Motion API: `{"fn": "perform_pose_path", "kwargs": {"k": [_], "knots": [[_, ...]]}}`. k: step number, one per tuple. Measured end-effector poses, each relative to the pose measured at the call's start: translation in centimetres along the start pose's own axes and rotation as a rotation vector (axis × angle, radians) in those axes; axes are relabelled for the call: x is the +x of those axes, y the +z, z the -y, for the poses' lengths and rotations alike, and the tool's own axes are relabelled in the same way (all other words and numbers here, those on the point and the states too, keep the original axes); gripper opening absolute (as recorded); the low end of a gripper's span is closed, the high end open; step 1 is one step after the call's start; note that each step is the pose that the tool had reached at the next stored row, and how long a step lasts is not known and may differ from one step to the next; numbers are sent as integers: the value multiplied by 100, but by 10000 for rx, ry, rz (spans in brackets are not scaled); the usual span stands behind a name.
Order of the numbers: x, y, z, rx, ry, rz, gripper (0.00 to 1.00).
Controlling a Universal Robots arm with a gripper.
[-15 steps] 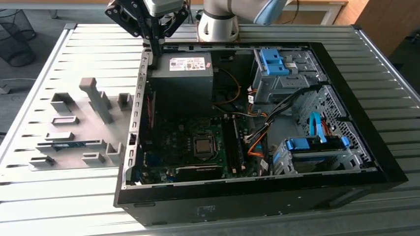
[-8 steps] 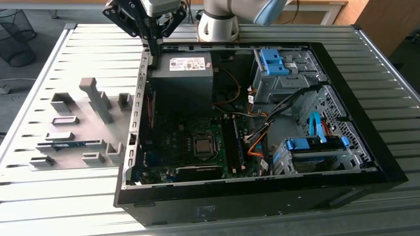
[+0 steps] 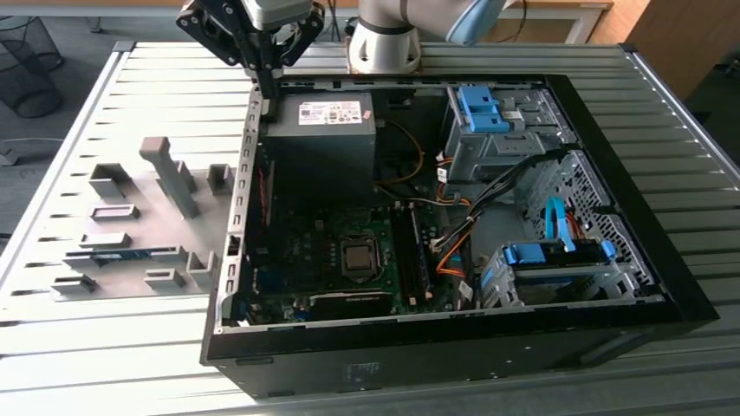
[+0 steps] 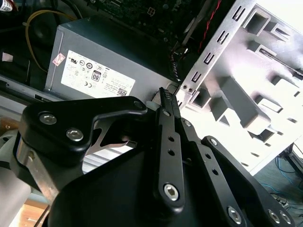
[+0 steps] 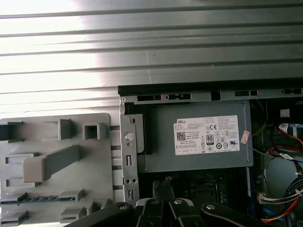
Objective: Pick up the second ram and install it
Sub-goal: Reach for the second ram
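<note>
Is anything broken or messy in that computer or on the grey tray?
Nothing looks broken or spilled. The computer case lies open on its side, its cables loose but tucked inside. The memory stick lies straight in its slot on the grey tray. The end effector hangs shut above the case's edge, empty.

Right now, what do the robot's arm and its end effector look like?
The arm is a smooth silvery-white tube with a light blue cap at its joint. The end effector is black, made of flat hinged bars held by shiny silver bolts, narrowing to a thin tip.
</note>
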State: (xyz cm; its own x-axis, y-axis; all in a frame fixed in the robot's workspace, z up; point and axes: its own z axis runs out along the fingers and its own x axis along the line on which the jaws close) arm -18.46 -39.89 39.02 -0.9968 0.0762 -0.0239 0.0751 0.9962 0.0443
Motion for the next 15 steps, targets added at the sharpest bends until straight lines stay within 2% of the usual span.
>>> {"fn": "perform_pose_path", "kwargs": {"k": [10, 15], "knots": [[15, 0, 1, 0, 1, 0, 10], [59, -1, 5, 0, 0, 0, 10]]}}
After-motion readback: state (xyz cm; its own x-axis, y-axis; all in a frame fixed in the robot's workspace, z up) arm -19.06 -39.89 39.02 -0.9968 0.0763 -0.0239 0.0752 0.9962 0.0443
